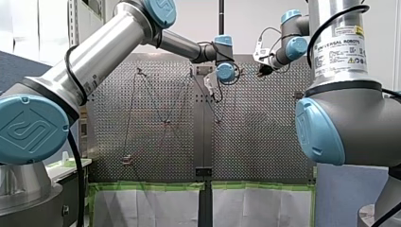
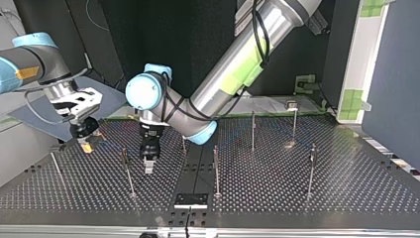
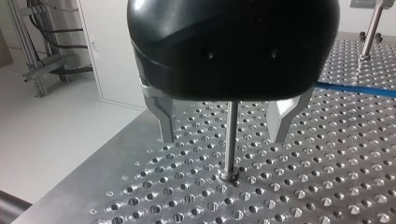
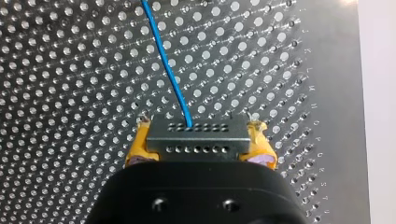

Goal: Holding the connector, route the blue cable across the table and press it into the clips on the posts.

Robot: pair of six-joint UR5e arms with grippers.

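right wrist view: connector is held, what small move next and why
Probably carry the connector, clamped in my right hand, a little toward the post that shows between the open fingers of my left hand. The blue cable trails from the connector over the table, so it likely has to reach a post before it can be pressed in.

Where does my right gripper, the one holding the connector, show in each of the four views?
Front view: my right gripper is right of the middle, over the far part of the perforated table.
Top view: at the left, low over the table.
Left wrist view: not in it.
Right wrist view: its yellow pads clamp the connector, the blue cable leading ahead.
Shared landmark: the perforated table.
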